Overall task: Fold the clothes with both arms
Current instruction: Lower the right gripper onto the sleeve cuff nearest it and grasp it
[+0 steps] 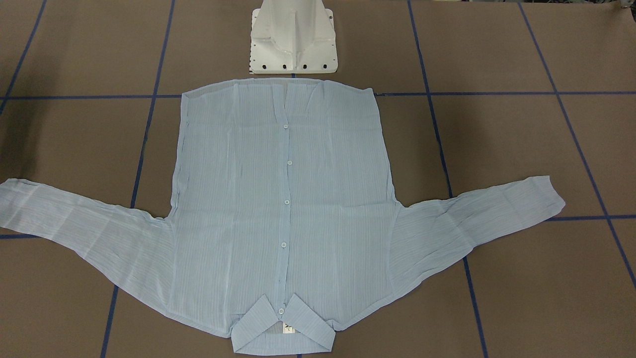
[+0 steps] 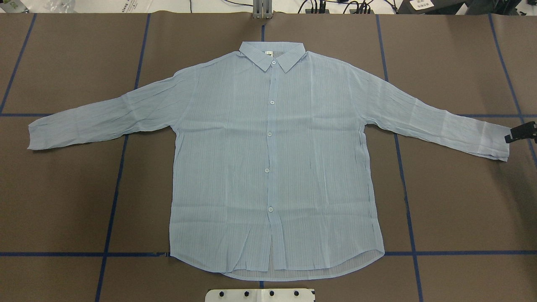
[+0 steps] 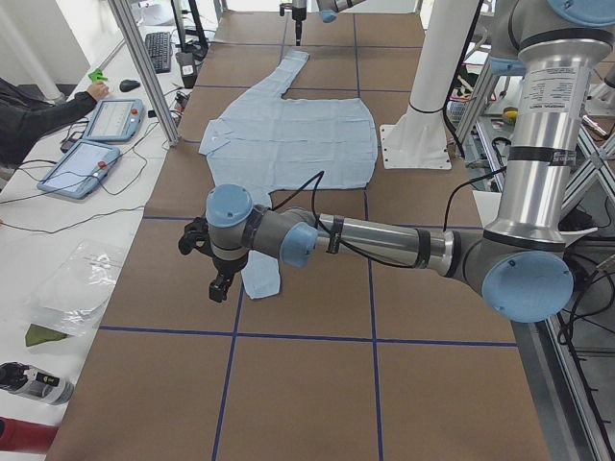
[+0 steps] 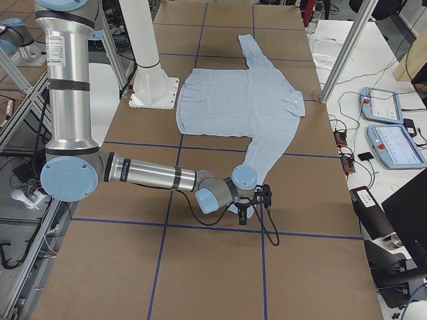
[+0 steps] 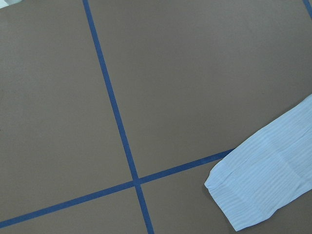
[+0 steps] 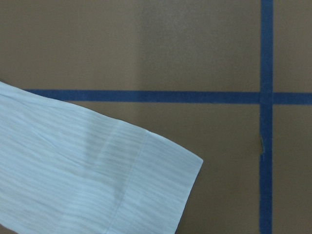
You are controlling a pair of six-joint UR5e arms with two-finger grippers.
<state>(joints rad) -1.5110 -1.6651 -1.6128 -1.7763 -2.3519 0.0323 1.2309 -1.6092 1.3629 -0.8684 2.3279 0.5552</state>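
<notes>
The light blue striped shirt (image 2: 268,167) lies flat on the brown table, buttoned front up, collar away from the robot's base and both sleeves spread out; it also shows in the front-facing view (image 1: 283,199). My left gripper (image 3: 216,283) hovers just beyond the left sleeve's cuff (image 5: 263,190); I cannot tell whether it is open or shut. My right gripper (image 2: 520,132) pokes in at the overhead view's right edge, beside the right sleeve's cuff (image 6: 97,170). It also shows in the exterior right view (image 4: 248,208). Its jaws are not clear. Neither wrist view shows fingers.
The white pedestal base (image 1: 293,40) stands just behind the shirt's hem. Blue tape lines (image 2: 113,197) divide the table into squares. A side bench with tablets (image 3: 96,144) and an operator's arm runs along the table's far side, behind aluminium posts (image 4: 340,47).
</notes>
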